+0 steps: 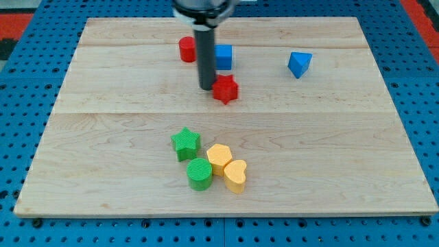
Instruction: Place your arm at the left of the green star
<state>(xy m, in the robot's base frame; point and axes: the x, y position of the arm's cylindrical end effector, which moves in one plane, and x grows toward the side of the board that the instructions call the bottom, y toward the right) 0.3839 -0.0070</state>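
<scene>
The green star (185, 143) lies on the wooden board (103, 137) a little below the middle. My tip (208, 88) stands well above it toward the view's top and slightly to the right, right beside the left edge of the red star (225, 89). The rod rises from there and partly covers the red cylinder (186, 49) and the blue cube (223, 57).
A green cylinder (199, 173), a yellow hexagon (219, 158) and a yellow heart (235, 175) cluster just below and right of the green star. A blue triangular block (299, 64) lies at the upper right. Blue pegboard surrounds the board.
</scene>
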